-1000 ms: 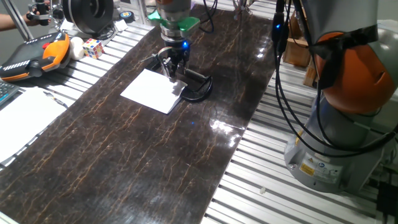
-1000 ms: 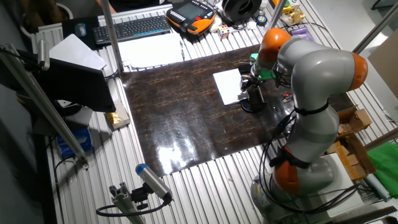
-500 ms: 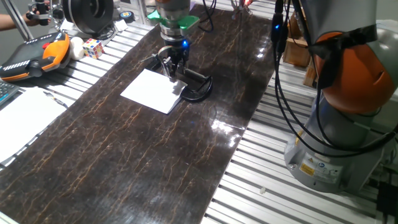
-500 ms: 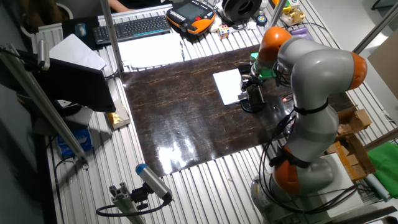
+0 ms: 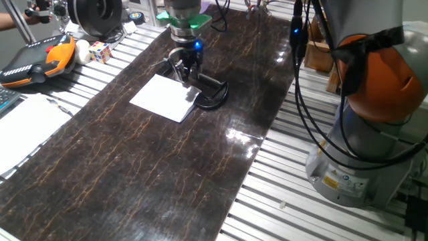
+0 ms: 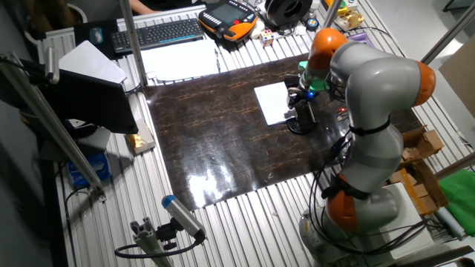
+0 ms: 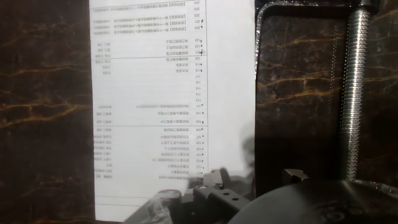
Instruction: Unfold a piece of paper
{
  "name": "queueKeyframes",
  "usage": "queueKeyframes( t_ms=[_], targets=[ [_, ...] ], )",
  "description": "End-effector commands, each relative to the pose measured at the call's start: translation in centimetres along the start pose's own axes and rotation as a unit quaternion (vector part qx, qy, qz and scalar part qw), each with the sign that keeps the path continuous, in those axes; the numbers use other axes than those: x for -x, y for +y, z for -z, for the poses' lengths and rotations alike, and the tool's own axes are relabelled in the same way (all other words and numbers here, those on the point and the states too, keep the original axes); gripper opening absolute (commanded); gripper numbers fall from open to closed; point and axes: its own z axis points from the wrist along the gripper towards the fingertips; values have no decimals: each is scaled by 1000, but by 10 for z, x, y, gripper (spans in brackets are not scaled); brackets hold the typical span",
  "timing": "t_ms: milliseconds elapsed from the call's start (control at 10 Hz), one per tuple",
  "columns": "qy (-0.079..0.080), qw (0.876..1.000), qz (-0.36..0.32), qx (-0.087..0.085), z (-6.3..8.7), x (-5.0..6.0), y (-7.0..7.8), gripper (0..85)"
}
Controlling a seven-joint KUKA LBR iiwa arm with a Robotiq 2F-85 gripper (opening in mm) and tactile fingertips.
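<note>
Hand view is showing the piece of paper [image 7: 174, 106] lying flat on the dark marbled mat [image 7: 43, 93], faint rows of printed text showing on it. Its right edge is lying just beside a metal C-clamp [image 7: 351, 93] with a threaded screw. At the bottom of this view part of the gripper [image 7: 205, 196] is showing, blurred, over the sheet's lower edge.

From one fixed view the gripper [image 5: 186, 69] is hanging over the far right corner of the paper [image 5: 164, 98], next to the clamp's dark round base [image 5: 211, 94]. Whether its fingers are parted or pinched on the sheet I cannot tell.

Compared with a second ago, the green-collared wrist [image 5: 184, 20] is sitting slightly higher and further left in the frame. The paper is lying where it was, folded and flat. The orange device [image 5: 37, 60] and the colour cube [image 5: 100, 51] are staying put on the slatted table [image 5: 301, 201].
</note>
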Motion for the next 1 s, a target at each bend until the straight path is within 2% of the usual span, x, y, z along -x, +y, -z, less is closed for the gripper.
queueKeyframes(
  t_ms=[0,200,500,600,700,900],
  targets=[
    [0,1000,1,0,0,0,0,527],
    [2,1000,3,3,0,0,0,530],
    [37,999,-22,14,0,0,0,530],
    [44,998,-32,15,0,0,0,533],
    [45,998,-39,13,0,0,0,537],
    [37,998,-46,16,0,0,0,540]
  ],
)
